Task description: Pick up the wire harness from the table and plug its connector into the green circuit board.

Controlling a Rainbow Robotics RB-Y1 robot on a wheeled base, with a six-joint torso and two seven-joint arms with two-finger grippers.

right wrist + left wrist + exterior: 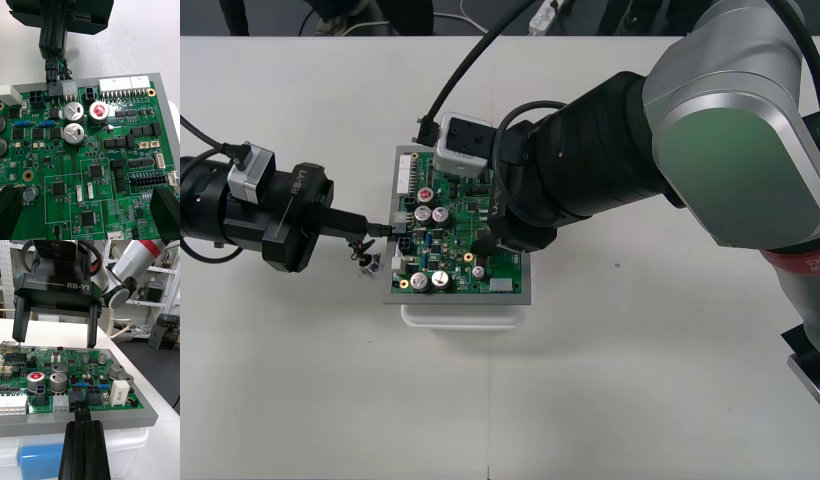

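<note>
Wire harness (366, 257): lifted off the table, wires hanging beside the green circuit board (465, 250). Black plug (52, 74) is pinched between the left gripper's (383, 229) pressed-together fingers at an edge socket (55, 89). Whether it is seated cannot be told. Right gripper (87, 198) hovers over the board, fingers spread. Likely remaining: press home, release.
</note>
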